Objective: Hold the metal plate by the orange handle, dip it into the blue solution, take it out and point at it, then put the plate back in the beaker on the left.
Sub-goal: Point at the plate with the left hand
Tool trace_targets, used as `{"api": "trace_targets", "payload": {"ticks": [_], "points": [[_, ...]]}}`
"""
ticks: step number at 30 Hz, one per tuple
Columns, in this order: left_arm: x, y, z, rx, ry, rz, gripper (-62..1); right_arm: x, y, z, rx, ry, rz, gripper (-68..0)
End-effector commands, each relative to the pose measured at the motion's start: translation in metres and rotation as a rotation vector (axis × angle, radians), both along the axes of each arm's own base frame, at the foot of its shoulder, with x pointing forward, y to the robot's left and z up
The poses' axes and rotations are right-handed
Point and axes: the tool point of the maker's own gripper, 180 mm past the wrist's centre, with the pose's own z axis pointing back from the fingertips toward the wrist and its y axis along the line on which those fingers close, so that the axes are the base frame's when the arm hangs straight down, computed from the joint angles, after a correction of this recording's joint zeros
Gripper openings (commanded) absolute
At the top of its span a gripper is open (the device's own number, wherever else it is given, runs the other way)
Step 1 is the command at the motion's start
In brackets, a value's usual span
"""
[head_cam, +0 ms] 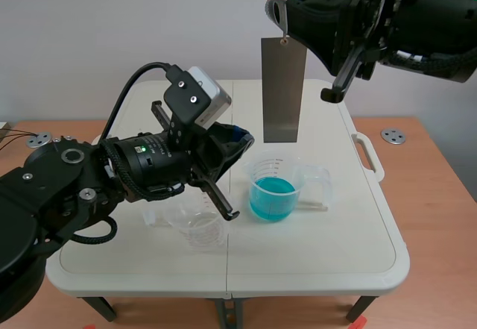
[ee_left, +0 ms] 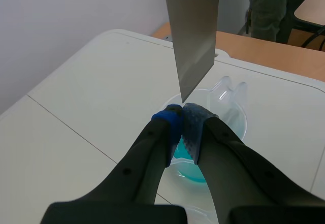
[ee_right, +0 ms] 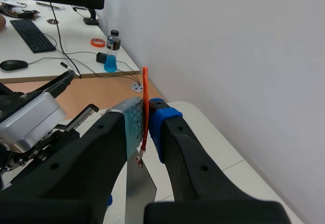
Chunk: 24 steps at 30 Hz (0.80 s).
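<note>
Right claw [ee_right: 146, 127] clamps orange handle [ee_right: 144, 88]; plate [head_cam: 283, 90] hangs upper centre. Aim closed, empty left claw [ee_left: 182, 114] at plate's lower edge, apparently without contact.

Bright, even light leaves only faint, soft shadows on the white table [head_cam: 335, 254].

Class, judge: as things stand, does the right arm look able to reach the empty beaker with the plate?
Probably not directly: the left arm hangs low over the empty beaker, while the plate hangs above the blue beaker.
</note>
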Motion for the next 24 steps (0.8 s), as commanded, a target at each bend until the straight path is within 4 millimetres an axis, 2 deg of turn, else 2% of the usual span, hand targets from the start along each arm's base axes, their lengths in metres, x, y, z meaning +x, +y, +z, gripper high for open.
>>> {"api": "trace_targets", "payload": {"ticks": [1, 6, 10, 16, 24], "points": [[0.005, 0.0, 0.008, -0.02, -0.016, 0.007, -58.2, 0.002, -0.003, 0.014, 0.025, -0.033, 0.007, -66.2], [0.008, 0.005, 0.006, -0.005, -0.012, 0.023, -58.2, 0.002, -0.003, 0.014, 0.025, -0.033, 0.007, -66.2], [0.016, 0.024, 0.015, -0.033, -0.07, 0.091, -58.2, 0.002, -0.003, 0.014, 0.029, -0.034, 0.007, -66.2], [0.007, 0.079, 0.013, -0.024, -0.125, 0.211, -58.2, 0.002, -0.003, 0.014, 0.029, -0.034, 0.007, -66.2], [-0.029, 0.161, 0.015, 0.06, -0.169, 0.324, -58.2, 0.006, -0.008, 0.011, 0.06, -0.021, -0.003, -66.2]]}}
